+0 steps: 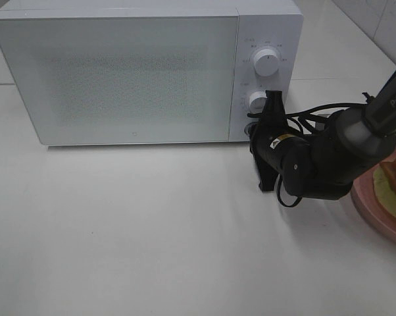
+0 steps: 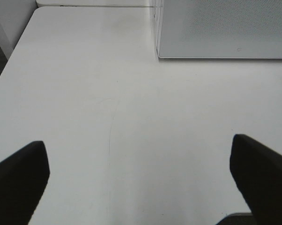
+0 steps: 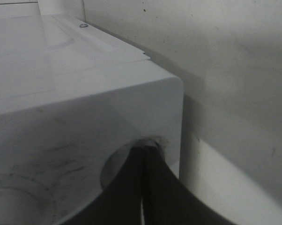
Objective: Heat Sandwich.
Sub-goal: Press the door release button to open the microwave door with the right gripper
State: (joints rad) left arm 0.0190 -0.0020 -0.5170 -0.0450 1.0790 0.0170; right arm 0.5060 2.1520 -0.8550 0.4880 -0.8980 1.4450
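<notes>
Hanging wide open over the bare table [image 2: 131, 84], the left gripper [image 2: 138, 157] holds nothing. The sandwich [image 1: 390, 187] lies on a pink plate [image 1: 372, 214] at the table's right edge, beside the right arm. The right gripper [image 3: 144, 157], pinched closed and empty, has its tip at a round recess [image 3: 114, 169] under the microwave's [image 1: 119, 72] lower knob [image 1: 257, 101], probably the door button. A straight, square push suits best.
</notes>
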